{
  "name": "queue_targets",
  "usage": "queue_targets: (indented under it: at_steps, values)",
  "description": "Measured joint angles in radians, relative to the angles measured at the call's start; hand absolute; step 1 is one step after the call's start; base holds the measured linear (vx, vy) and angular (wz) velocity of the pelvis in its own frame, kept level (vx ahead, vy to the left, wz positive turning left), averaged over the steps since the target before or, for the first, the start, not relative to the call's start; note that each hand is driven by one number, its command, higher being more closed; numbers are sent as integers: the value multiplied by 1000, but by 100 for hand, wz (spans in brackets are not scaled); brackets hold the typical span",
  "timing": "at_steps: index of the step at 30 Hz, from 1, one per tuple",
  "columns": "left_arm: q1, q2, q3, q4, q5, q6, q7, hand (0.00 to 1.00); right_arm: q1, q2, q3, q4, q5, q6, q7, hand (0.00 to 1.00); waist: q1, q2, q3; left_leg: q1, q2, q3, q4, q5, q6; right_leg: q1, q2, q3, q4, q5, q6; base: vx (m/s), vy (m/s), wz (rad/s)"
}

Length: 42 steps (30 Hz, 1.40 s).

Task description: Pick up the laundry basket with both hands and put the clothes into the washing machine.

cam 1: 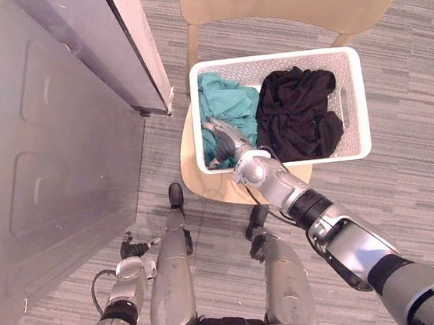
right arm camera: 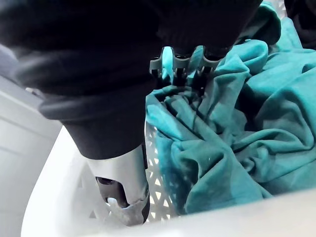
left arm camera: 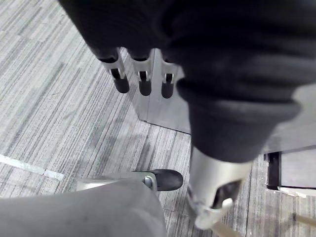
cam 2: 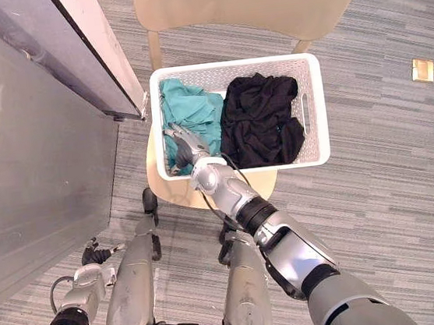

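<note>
Fingers [right arm camera: 180, 64] of the right hand [cam 1: 232, 146] are pressing straight, thumb apart, into the teal garment [cam 1: 226, 103] in the basket [cam 1: 268, 58] on the chair [cam 1: 191, 173], probably to start a grab; left hand [cam 1: 133, 249] is hanging slack, empty.

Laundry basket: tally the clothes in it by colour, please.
Teal clothing: 1 bundle
Black clothing: 1 bundle
Total: 2 bundles, both inside the white laundry basket. Whether either bundle holds more than one garment cannot be told.
</note>
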Motion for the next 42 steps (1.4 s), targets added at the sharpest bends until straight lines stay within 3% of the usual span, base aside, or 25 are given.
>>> queue_targets:
  at_steps: [10,13,21,28,33,37,42]
  values:
    - [0,-16,38,1,1,9,10,0,0,42,-12,-4,36,2,-20,0,-1,0,0,2,-1,-3,2,2,3,4,0,-1,4,0,1,7,-9,1]
    - [0,-16,39,0,1,17,18,0,20,40,-62,-88,35,2,-24,0,-5,0,-1,4,0,1,10,1,3,5,0,2,7,0,1,0,0,0]
    - [4,-11,37,-1,3,29,19,0,45,-65,-184,-276,19,-11,-65,0,-28,0,-5,24,0,12,14,-7,3,18,-2,13,12,-2,0,-8,-9,-1]
    - [11,-6,35,0,26,30,10,0,54,-149,-205,-279,18,-11,-65,0,-34,0,-10,35,2,34,-4,1,4,2,-3,34,9,0,-1,-4,-25,-10]
    - [13,0,33,0,43,30,-5,0,53,-157,-201,-278,17,-13,-50,0,-29,0,-10,35,6,35,-8,5,-1,-1,-1,34,15,4,0,39,-36,-1]
    - [21,5,34,0,43,30,-5,0,2,-191,-147,-265,16,-18,-32,0,-27,0,-10,34,5,38,-14,5,-2,-7,-2,35,13,5,1,28,-24,-3]
    - [23,6,26,0,41,25,-6,0,-122,-197,-110,-129,16,-28,-16,0,-10,0,-10,23,5,35,-31,18,0,-24,-1,32,14,5,0,16,-27,1]
